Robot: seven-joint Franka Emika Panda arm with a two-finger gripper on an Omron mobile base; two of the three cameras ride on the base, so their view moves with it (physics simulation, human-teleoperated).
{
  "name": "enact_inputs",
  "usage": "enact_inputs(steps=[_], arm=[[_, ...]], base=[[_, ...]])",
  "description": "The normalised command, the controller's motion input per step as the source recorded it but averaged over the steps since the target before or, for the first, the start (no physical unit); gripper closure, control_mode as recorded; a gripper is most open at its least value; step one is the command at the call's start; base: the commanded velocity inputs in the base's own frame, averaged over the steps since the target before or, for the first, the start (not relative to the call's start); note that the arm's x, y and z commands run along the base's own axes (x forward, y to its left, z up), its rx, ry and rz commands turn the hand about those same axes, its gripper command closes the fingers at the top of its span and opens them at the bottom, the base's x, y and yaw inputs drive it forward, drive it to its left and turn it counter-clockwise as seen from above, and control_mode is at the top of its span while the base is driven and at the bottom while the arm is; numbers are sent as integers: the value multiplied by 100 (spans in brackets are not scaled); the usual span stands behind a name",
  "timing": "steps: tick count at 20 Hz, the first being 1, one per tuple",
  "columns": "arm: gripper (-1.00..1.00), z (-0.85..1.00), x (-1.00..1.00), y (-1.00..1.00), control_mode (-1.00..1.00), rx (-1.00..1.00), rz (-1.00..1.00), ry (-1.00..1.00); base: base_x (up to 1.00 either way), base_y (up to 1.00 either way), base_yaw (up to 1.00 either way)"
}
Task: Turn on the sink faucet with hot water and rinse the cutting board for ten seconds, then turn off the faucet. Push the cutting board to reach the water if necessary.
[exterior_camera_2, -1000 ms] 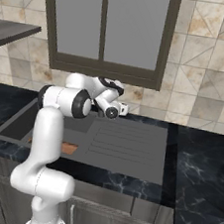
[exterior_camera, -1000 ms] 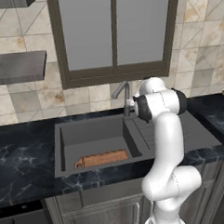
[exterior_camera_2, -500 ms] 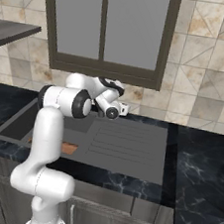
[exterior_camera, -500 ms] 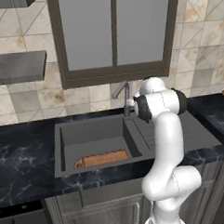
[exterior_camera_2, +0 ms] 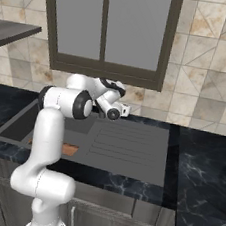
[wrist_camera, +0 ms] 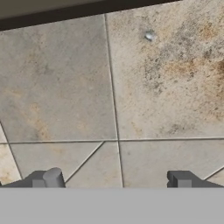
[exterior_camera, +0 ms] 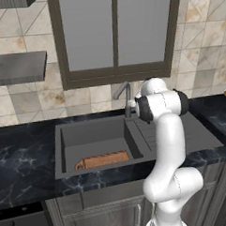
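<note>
Cutting board [exterior_camera: 103, 160] lying flat along the near side of the sink [exterior_camera: 90, 136] basin, sink faucet [exterior_camera: 125, 96] upright behind the basin's right rear corner, gripper [wrist_camera: 114, 180] spread wide, holding nothing, facing beige wall tiles [wrist_camera: 166, 83]

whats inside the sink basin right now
The cutting board lies in the sink along its front wall. No water shows. The front rim hides the basin floor nearest the camera.
</note>
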Motion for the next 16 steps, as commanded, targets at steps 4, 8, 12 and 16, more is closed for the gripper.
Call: enact_inputs(steps=[4, 8, 12, 16], arm=[[-100, 0, 0, -14, -100, 0, 0, 0], [-100, 0, 0, -13, -100, 0, 0, 0], [-100, 0, 0, -9, -100, 0, 0, 0], [-100, 0, 0, -8, -100, 0, 0, 0]], base=[[0, 0, 0], [0, 0, 0], [0, 0, 0], [0, 0, 0]])
